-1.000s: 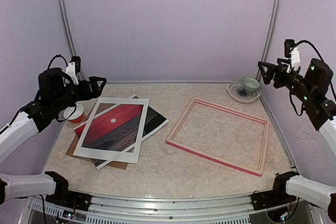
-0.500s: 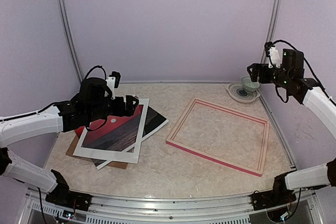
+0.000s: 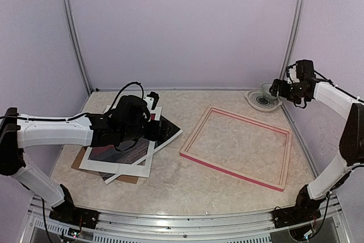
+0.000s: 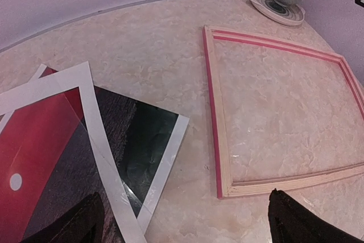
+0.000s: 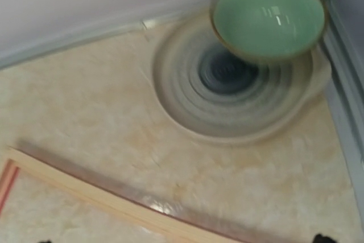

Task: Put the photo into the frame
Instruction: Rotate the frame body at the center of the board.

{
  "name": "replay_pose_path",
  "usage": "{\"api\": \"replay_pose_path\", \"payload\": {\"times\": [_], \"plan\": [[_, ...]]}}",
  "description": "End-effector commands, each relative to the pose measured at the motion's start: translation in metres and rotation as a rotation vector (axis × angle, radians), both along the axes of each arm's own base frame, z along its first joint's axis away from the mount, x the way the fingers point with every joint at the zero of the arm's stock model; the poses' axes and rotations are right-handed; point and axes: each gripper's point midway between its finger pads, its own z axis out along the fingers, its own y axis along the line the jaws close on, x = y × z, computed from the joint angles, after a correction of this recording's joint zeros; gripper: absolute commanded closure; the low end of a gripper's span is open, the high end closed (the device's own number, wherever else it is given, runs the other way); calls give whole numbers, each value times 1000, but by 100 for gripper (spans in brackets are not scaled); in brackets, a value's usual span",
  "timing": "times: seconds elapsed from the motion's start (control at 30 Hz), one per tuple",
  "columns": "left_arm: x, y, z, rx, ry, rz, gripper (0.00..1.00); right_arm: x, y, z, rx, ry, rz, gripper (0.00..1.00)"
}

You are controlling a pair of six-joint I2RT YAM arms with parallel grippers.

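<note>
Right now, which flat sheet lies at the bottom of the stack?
The plain brown backing board; white window mat and red sunset photo lie above it.

Photo (image 4: 136,140): red sky, white dot sun, dark sea, white edge
Frame (image 4: 211,112): pink side, pale wood top
Mat (image 4: 102,140): white
Board (image 3: 79,163): brown
Bowl (image 5: 267,15): green
Plate (image 5: 187,83): grey rings, dark middle
Table (image 4: 148,49): tan, cloudy like marble
</note>
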Motion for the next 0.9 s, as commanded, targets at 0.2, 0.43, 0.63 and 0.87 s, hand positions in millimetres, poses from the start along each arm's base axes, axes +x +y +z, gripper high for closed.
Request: {"api": "replay_pose_path", "payload": {"times": [0.2,0.43,0.63,0.87], "plan": [[-27,-43,-26,78,60,-143,1,9,-18,-45,91,115,-52,1],[-50,-61,-57,158,137,-261,1,6,-30,-72,101,147,-83,1],[-59,-70,-79,224,181,-296,1,3,-44,-99,114,186,-115,1],[-57,-74,-105,306,233,-282,1,10,-52,-121,124,214,-119,1]]}}
